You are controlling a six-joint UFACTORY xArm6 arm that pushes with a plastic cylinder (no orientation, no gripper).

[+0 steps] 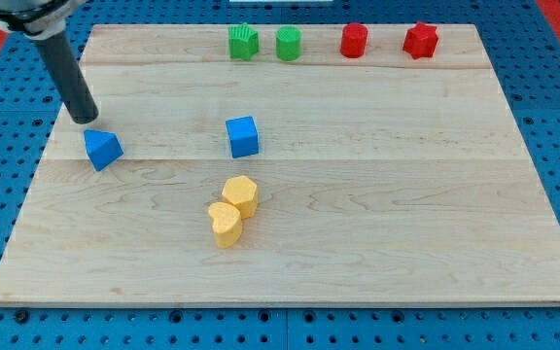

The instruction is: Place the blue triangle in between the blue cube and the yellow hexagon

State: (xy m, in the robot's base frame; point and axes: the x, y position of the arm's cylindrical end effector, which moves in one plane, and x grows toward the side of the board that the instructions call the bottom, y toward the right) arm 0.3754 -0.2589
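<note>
Nearest, two yellow blocks [233, 210] touch on the bench [406, 214]; no claw shows, only my tip [87, 120] just above-left of the blue triangle [102, 149], left of the blue cube [243, 136].

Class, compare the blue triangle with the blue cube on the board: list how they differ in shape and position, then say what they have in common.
The blue triangle is wedge-shaped with a slanted face; the blue cube is boxy with square faces. The blue triangle lies near the board's left edge in the view, right beside my tip; the blue cube sits near the middle, well away from my tip and just above the yellow hexagon. Both are the same blue and rest on the wooden board.
</note>
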